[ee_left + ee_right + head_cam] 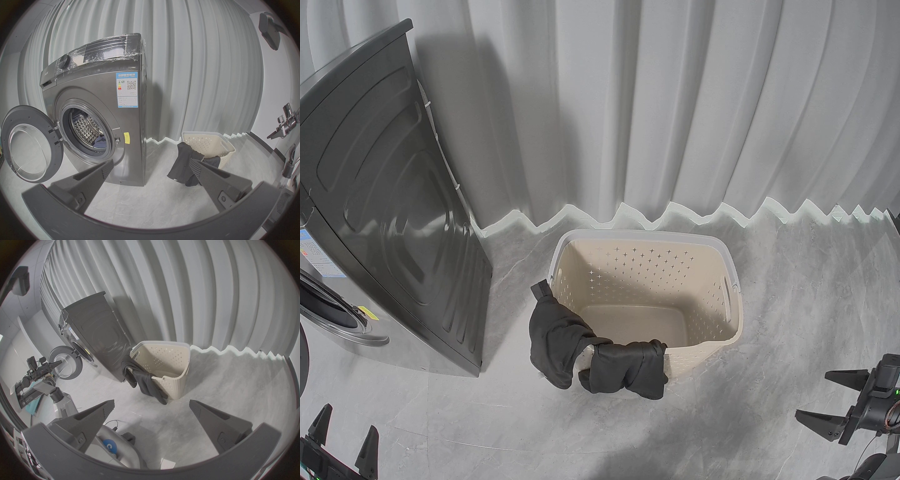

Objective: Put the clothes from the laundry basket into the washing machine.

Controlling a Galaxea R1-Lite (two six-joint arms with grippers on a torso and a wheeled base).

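Head view: a dark grey soft cloth garment [594, 359] hung over the near rim of the cream perforated plastic laundry basket [650, 236] at centre frame. It looked light and limp, so the bunched fold outside the rim seemed the best hold. It was matte and crumpled into two lobes. The left gripper [345, 420], lower left, and the right gripper [814, 395], lower right, stood wide and empty.

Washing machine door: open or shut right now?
Open. The round door is swung wide on its hinge, clear of the washing machine, leaving the drum exposed.
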